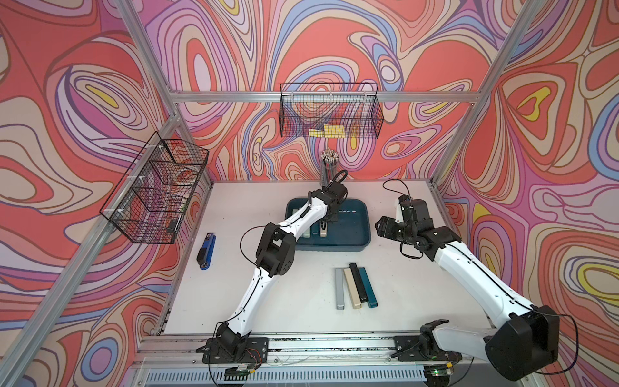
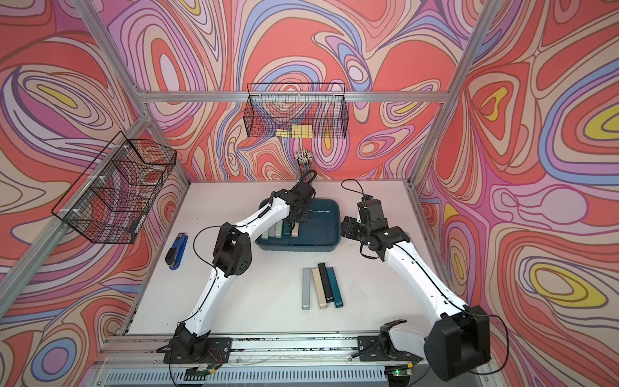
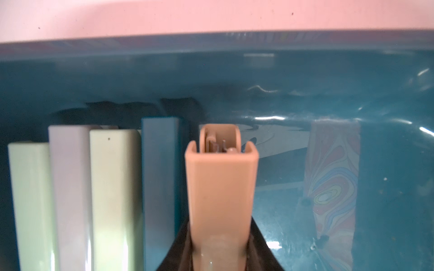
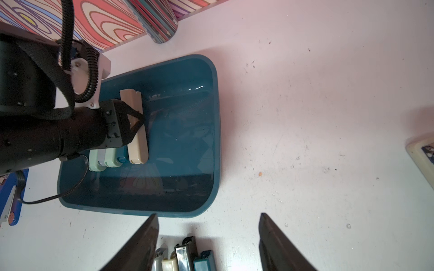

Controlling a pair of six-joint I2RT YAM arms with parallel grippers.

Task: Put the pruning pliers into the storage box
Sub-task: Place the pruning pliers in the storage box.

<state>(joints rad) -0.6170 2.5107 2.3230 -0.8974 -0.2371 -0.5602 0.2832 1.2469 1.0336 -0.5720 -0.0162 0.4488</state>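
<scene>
"Holding what, the left gripper (image 4: 140, 122)?"
"Beige case (image 3: 222, 187), clamped mid-length, low in the box (image 1: 351, 224), parallel to the teal case (image 3: 160, 176), just beside it. Right gripper (image 4: 207, 214) gapes, empty; four cases (image 1: 355, 286) on table (image 1: 268, 301), nearer it."

- No legible text, brand, number or sign in any view.
- Stapler (image 4: 14, 218): a small round mark shows in the right wrist view, too blurred to read.
- Beige item (image 4: 420, 153) at the frame edge: blue label, illegible.
- Yellow packs (image 1: 333, 130) in the basket (image 1: 368, 114): no lettering resolvable.
</scene>
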